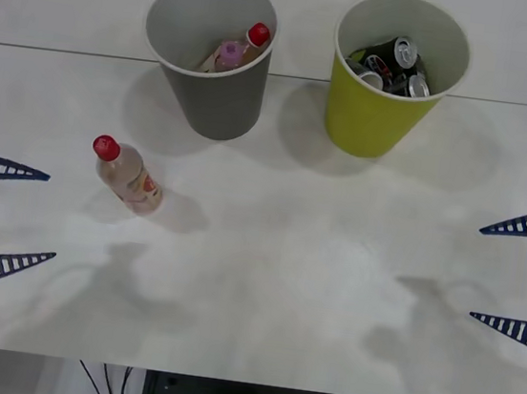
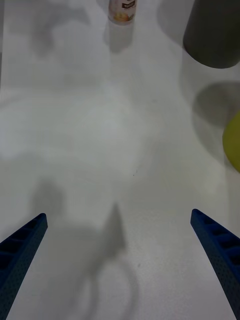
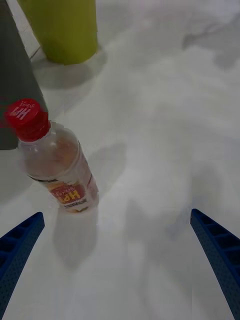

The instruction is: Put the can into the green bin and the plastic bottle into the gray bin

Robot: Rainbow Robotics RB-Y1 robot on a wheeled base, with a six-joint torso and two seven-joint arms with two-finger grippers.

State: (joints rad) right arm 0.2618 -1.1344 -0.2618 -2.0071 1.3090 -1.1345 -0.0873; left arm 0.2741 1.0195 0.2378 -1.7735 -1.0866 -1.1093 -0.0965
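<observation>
Left gripper (image 1: 49,216) gapes near plastic bottle (image 1: 129,177), gray bin (image 1: 211,75) beyond.

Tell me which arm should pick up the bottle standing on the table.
Left. The plastic bottle stands close to the open left end effector, with the gray bin on that side too. The right end effector waits open across the table.

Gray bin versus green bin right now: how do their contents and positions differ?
The gray bin holds bottles, one red-capped and one pink-capped; the green bin holds cans. The gray bin stands on the robot's left, nearer the plastic bottle on the table; the green bin stands on the right. Both are upright, tapered and similar in size.
</observation>
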